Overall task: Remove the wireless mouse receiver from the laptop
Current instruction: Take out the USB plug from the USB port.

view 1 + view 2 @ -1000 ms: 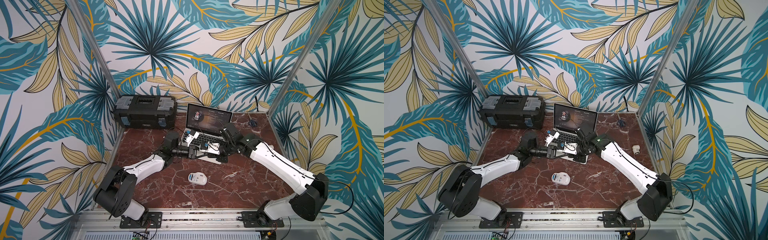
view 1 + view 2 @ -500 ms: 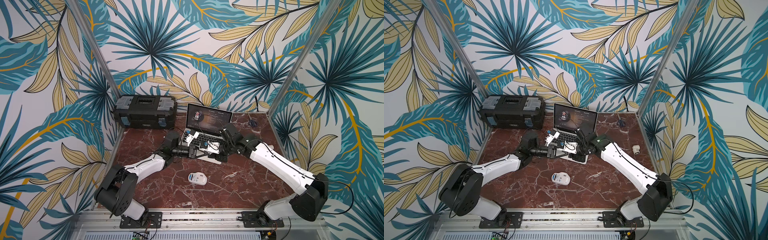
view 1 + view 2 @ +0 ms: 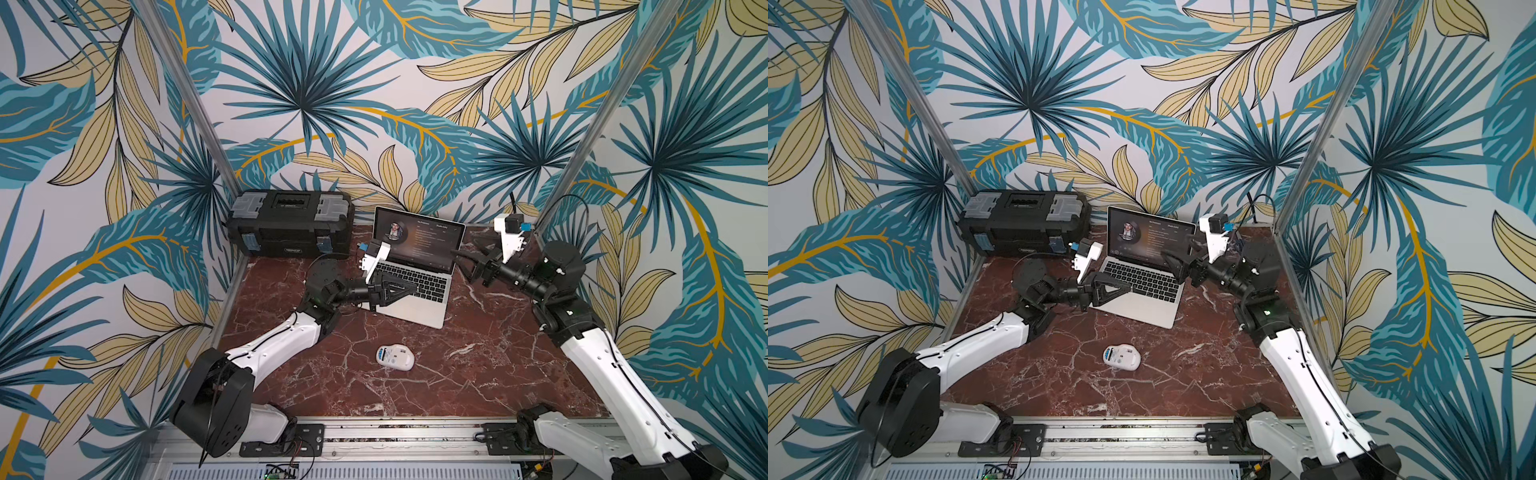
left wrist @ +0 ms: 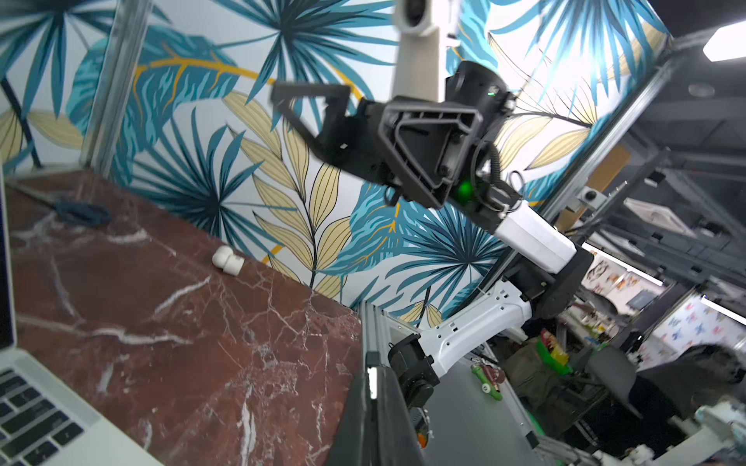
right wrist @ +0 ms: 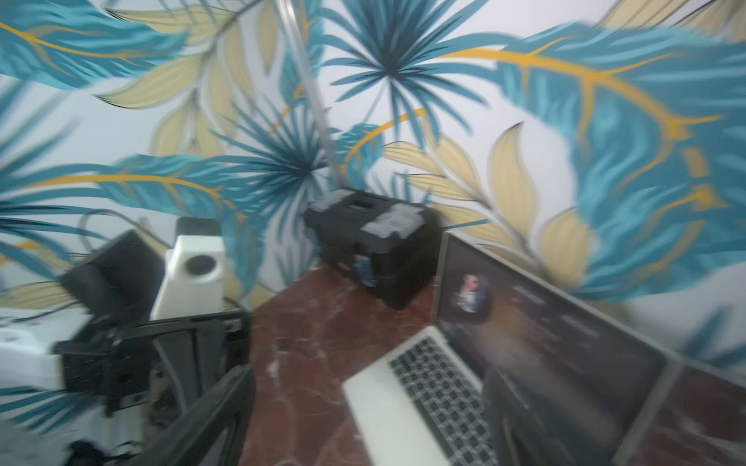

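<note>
Left fingers (image 3: 395, 289) pinched together, level over laptop (image 3: 419, 312); right fingers (image 4: 311, 92) splayed, empty, beside it.

Likely a lab: leaf-print booth (image 3: 311, 83), aluminium frame (image 3: 190, 97).

Bare marble tabletop (image 3: 478, 365) spreads around the mouse (image 3: 395, 357); laptop (image 3: 419, 309) and toolbox (image 3: 291, 232) crowd the back.
</note>
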Robot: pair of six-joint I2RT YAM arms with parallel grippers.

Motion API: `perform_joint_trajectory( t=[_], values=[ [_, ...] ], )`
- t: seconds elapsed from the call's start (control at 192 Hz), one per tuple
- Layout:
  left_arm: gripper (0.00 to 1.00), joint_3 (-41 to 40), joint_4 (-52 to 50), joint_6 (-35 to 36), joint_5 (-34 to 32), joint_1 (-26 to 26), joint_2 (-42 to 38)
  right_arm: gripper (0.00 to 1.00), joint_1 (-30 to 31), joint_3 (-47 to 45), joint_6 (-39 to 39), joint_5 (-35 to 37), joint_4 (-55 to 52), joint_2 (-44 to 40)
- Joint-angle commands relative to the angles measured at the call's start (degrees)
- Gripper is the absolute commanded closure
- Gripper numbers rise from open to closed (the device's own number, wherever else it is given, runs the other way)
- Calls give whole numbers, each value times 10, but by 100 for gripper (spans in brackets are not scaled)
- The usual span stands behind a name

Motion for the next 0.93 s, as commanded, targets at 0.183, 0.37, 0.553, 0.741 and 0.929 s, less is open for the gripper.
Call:
perform_joint_trajectory(
  t=[0.183, 0.37, 0.553, 0.741, 0.929],
  values=[
    [100, 15, 35, 73, 20, -2, -34, 11, 17, -38, 118, -270, 98, 17],
    [100, 8, 45, 64, 14, -8, -34, 20, 53, -10, 76, -278, 57, 43],
    [100, -1, 50, 62, 7, -11, -38, 25, 70, -5, 52, -259, 56, 72],
    [100, 1, 29, 74, 8, -11, -44, 42, 87, 13, 45, -280, 55, 93],
    [100, -1, 32, 72, 7, -12, -43, 62, 90, 15, 34, -281, 49, 90]
  ],
)
